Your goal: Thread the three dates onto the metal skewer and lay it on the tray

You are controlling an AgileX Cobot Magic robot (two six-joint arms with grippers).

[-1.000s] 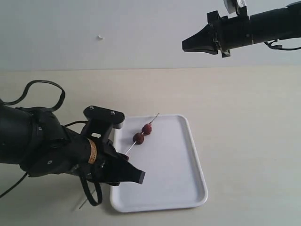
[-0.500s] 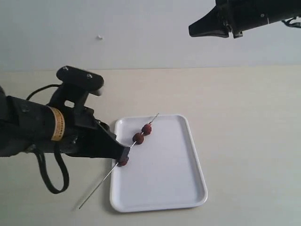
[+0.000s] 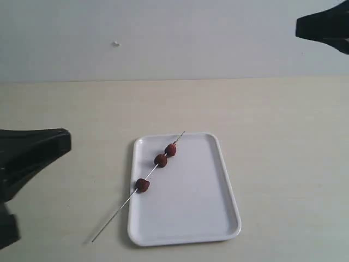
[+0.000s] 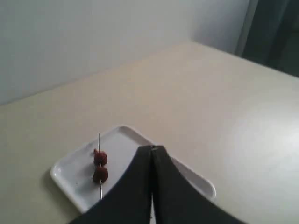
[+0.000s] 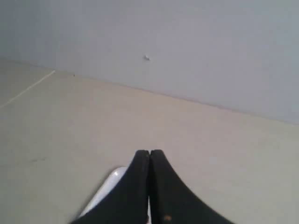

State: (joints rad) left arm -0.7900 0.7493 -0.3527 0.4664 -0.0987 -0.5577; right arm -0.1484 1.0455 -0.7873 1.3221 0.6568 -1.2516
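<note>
While the skewer (image 3: pixel 117 213) with three dates (image 3: pixel 160 160) lies slantwise on the tray (image 3: pixel 202 218), its lower end juts out onto the table (image 3: pixel 283 136). Left wrist: the left claw (image 4: pixel 152 148), pressed together and empty, hides part of the tray. Right wrist: the right claw (image 5: pixel 149 151), likewise together, hides most of the tray.
</note>
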